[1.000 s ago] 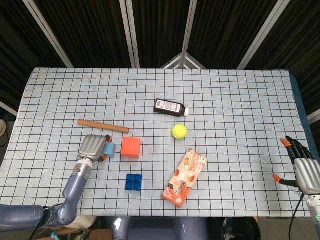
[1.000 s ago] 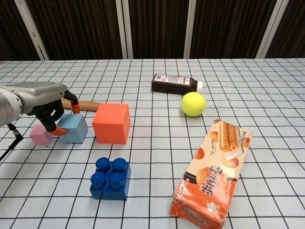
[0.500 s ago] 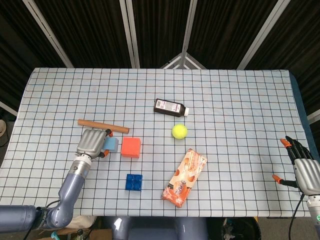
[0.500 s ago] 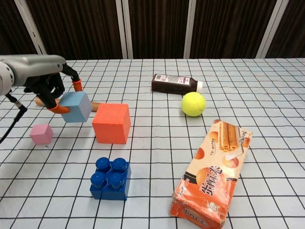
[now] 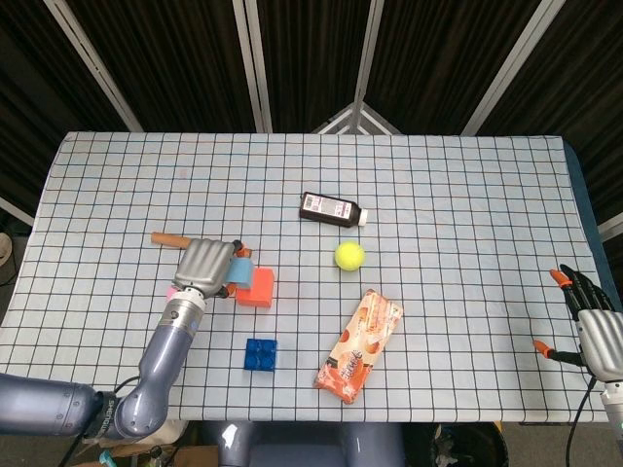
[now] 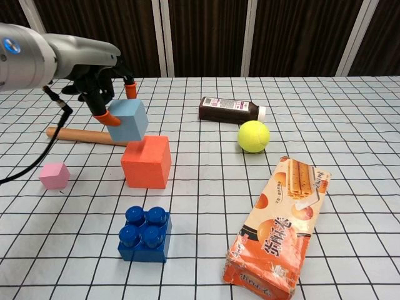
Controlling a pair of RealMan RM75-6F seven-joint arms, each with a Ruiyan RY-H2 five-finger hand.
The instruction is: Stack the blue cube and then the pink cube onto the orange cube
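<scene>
**Blue cube is in the air, nothing stacked yet**

Orange-tipped fingers (image 6: pixel 107 117) of the left hand (image 6: pixel 100 81) are pinching the light blue foam cube (image 6: pixel 127 120) from both sides, one tip low on its left face and another up at the top edge. The cube is tilted and held off the table, hovering just above the back-left part of the big orange foam cube (image 6: pixel 147 161). Looks like its lower corner is very close to the orange top, but I can't tell if it's touching.

So progress-wise: first pick is done, first placement isn't. I'd say it needs to shift a bit toward the middle of the orange cube and level out before letting go, otherwise it could slide off the edge. The small pink cube (image 6: pixel 54 175) sits untouched on the checked tablecloth (image 6: pixel 350 125), well off to the left, so that whole second step is left.

The right hand (image 5: pixel 596 326) is parked at the right edge of the table, fingers spread, holding nothing.

Just behind the stack spot there's a brown wooden rod (image 6: pixel 78 134) lying flat.
</scene>
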